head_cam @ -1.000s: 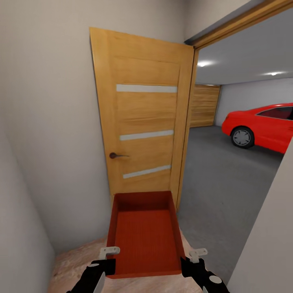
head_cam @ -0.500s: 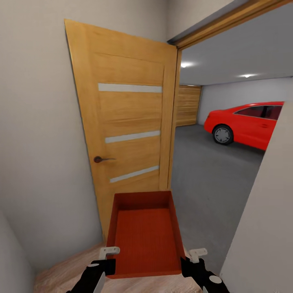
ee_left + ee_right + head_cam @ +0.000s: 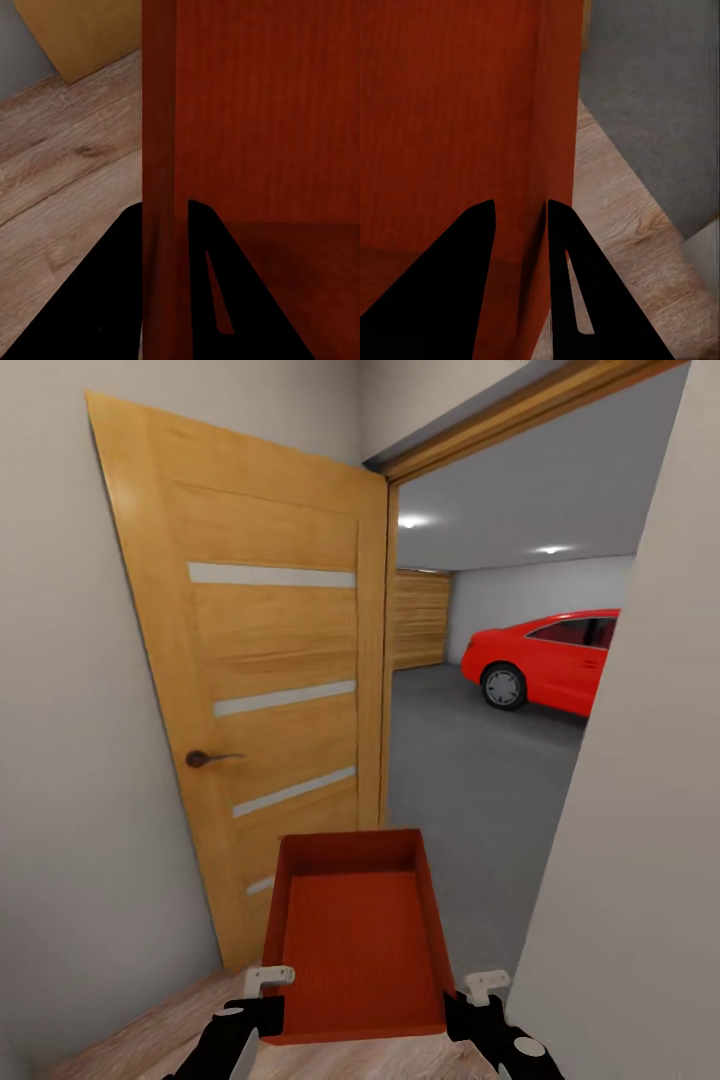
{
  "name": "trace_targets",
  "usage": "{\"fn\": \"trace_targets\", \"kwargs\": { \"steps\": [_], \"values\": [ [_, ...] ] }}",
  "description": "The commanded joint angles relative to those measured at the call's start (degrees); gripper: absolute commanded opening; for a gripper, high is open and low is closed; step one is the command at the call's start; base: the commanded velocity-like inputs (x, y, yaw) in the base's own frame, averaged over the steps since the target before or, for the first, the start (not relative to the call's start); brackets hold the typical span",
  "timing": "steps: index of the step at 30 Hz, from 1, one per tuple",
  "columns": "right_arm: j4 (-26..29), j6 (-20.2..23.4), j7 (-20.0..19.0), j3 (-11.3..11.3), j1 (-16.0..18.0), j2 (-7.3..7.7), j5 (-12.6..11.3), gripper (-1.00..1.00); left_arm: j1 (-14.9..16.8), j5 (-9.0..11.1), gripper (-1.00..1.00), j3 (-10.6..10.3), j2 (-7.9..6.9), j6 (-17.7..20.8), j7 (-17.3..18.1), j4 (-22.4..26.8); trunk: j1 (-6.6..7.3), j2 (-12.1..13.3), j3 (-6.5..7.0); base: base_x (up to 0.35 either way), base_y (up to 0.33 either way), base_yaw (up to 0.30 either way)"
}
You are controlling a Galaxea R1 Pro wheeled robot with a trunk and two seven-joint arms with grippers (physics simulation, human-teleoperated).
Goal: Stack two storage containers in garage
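The storage container (image 3: pixel 356 935), a thin-walled, seemingly light and stiff orange-red bin, hangs between the left gripper (image 3: pixel 268 1000) and right gripper (image 3: pixel 470 1005), each clamped over a side wall near its rear corners, facing the garage doorway.

The head view is taken from above and behind both arms, facing forward and slightly down toward an open wooden door (image 3: pixel 270 690) and the garage floor (image 3: pixel 470 780) beyond. Each wrist view is taken very close, along two black fingers, with a wall of the orange-red container (image 3: pixel 355 940) (image 3: pixel 247 112) (image 3: pixel 457 112) set between them. The container is shared by all three views; the light wood floor (image 3: pixel 67 187) (image 3: pixel 622 232) is seen beside it in both wrist views.
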State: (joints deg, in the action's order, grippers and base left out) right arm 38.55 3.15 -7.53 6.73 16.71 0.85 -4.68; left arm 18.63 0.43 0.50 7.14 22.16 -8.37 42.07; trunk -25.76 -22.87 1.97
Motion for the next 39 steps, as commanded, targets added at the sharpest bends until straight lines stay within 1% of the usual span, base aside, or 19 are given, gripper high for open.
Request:
{"fn": "trace_targets", "kwargs": {
  "steps": [1,13,27,39],
  "values": [
    [0.2,-0.7,-0.7,0.9,0.0,0.12,0.2,-1.00,0.0,-1.1,-1.00,0.8,-2.92,0.5,-1.1,0.0,-0.02,0.0,-0.02,0.000,0.000,-0.252],
    [0.2,-0.7,-0.7,0.9,0.0,0.12,0.2,-1.00,0.0,-1.1,-1.00,0.8,-2.92,0.5,-1.1,0.0,-0.02,0.0,-0.02,0.000,0.028,-0.252],
    [0.2,-0.7,-0.7,0.9,0.0,0.12,0.2,-1.00,0.0,-1.2,-1.00,0.8,-2.92,0.5,-1.1,0.0,-0.02,0.0,-0.02,0.101,0.248,-0.252],
    [0.2,-0.7,-0.7,0.9,0.0,0.12,0.2,-1.00,0.0,-1.2,-1.00,0.8,-2.92,0.5,-1.1,0.0,-0.02,0.0,-0.02,0.185,0.228,-0.252]
  ]
}}
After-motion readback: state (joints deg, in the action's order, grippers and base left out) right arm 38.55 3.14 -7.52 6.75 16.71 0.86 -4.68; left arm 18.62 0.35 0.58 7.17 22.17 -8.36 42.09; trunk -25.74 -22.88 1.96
